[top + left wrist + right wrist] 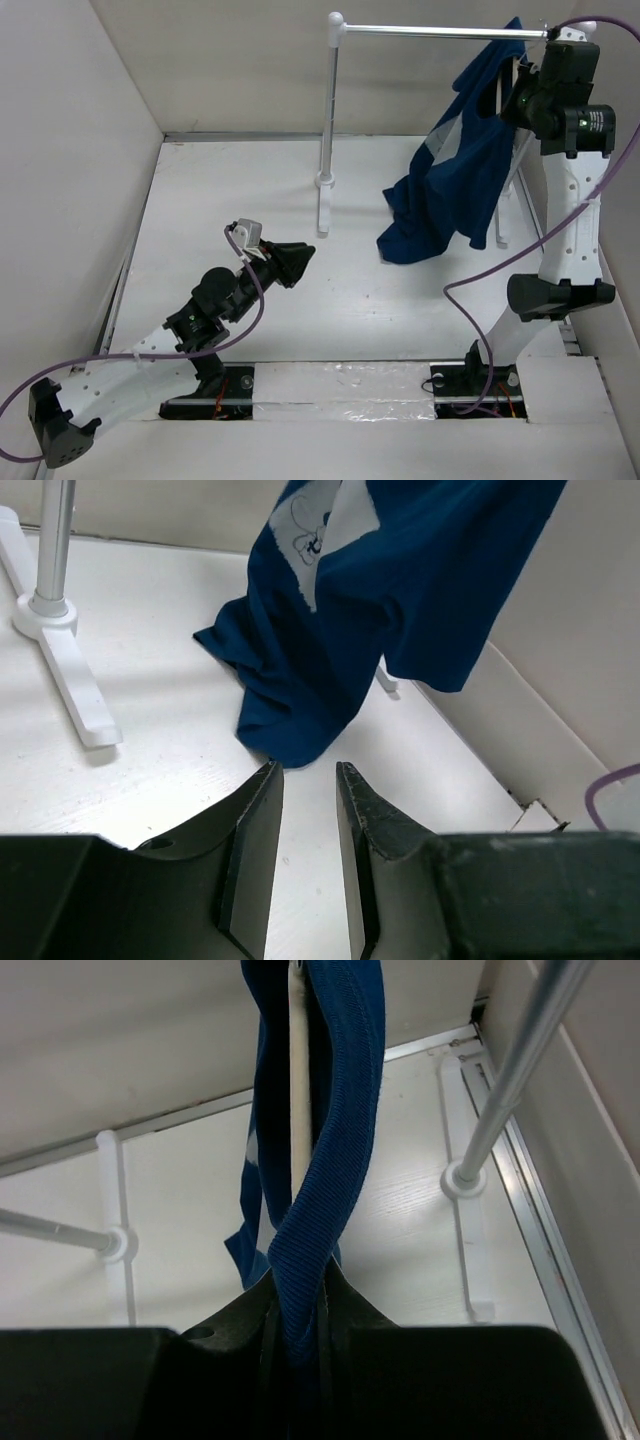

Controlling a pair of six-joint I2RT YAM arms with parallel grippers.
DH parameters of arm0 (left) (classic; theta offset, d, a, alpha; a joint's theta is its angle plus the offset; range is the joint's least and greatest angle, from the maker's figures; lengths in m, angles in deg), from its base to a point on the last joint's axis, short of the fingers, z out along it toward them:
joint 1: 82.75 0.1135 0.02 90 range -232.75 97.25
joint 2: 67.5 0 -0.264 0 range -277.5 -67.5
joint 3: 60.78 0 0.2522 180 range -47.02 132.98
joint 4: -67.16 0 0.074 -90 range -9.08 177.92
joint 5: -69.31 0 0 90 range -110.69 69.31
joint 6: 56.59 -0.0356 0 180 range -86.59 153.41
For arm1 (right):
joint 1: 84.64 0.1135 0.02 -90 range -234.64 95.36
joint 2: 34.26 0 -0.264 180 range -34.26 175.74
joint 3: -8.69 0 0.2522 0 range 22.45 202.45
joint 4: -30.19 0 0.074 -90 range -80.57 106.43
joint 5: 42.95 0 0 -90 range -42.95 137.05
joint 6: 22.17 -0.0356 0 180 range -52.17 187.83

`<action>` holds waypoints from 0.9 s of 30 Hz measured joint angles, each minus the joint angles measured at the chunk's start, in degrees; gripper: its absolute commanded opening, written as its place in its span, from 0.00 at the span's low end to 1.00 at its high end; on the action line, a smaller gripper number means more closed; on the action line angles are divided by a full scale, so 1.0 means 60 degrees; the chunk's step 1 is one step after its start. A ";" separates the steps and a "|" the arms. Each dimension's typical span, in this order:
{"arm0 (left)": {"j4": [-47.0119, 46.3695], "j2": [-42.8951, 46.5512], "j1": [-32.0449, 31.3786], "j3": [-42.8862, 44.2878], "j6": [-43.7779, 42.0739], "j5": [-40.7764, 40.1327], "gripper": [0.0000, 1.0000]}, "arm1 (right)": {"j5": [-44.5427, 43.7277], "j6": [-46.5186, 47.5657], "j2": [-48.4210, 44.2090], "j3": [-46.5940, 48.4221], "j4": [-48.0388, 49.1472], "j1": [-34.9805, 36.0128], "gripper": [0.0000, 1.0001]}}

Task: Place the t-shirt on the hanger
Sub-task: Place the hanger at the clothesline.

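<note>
Up by the white rack [440,32], the navy t-shirt [460,190] hangs from its top, since the right gripper [300,1305] is clamped on its ribbed edge just beside the cream hanger [295,1080], likely to thread it on. The left gripper [308,770] is held lower in the air, jaws slightly apart and empty.

The t-shirt [455,190] hangs right of the rack post [328,110].

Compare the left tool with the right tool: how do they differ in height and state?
The left tool is open and empty; the right tool is shut on a ribbed edge of the t-shirt. The left tool is held lower, well above the table; the right tool is raised near the rack bar. Both are dark and two-fingered.
</note>
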 measured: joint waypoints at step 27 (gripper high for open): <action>-0.0430 -0.0331 -0.0040 -0.0033 0.0197 0.1158 0.23 | 0.0790 -0.0026 0.0871 -0.0226 0.1468 -0.1268 0.00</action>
